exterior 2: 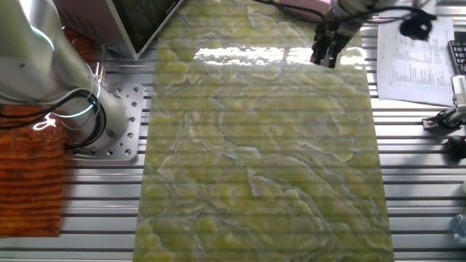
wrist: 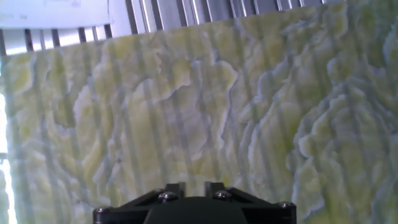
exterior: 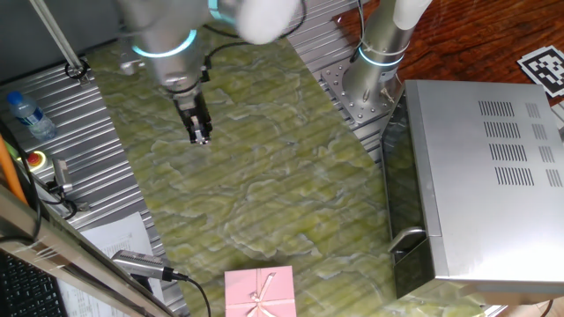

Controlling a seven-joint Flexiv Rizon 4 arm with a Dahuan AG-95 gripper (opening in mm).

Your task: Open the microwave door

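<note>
One microwave [exterior: 480,180] is seen at the right edge of one fixed view, standing on the surface [exterior: 264,176] with its vented top panel turned up toward the camera. Its long axis runs from the far side of that view toward the near side. The microwave door [exterior: 401,194] is the dark glass panel on the box's left face, so it is pointed toward the middle of the green marbled mat. The door is seen flush against the body, and one curved silver handle [exterior: 407,238] is carried at its near end.

One end effector [exterior: 199,132] is counted, hung above the far left part of the mat with its fingers pointed down. It is well apart from the microwave, which lies to its right in that view, with open mat between them. In the other fixed view the end effector [exterior 2: 325,52] is seen at the top right; its fingers are drawn close together and nothing is held between them.

One pink gift box [exterior: 258,293] is placed at the near edge, and one water bottle [exterior: 26,114] lies at the far left.
</note>
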